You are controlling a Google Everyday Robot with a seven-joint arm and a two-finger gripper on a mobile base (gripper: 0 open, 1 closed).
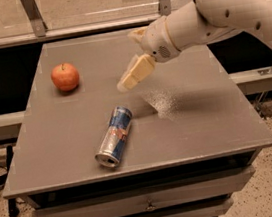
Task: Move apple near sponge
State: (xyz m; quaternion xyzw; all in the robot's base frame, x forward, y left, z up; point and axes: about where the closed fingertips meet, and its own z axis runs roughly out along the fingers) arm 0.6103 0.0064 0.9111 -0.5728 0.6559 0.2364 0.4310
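The red-orange apple [65,76] sits on the grey table [198,122] at the far left. The pale yellow sponge [135,34] lies at the back middle, mostly hidden behind my arm; only a corner shows. My gripper [131,78] hangs above the table's middle, to the right of the apple and well apart from it, pointing down and left. It holds nothing that I can see.
A blue-and-silver drink can [113,136] lies on its side near the front, below the gripper. My white arm [213,11] reaches in from the upper right over the table's back right. Drawers run under the table's front edge.
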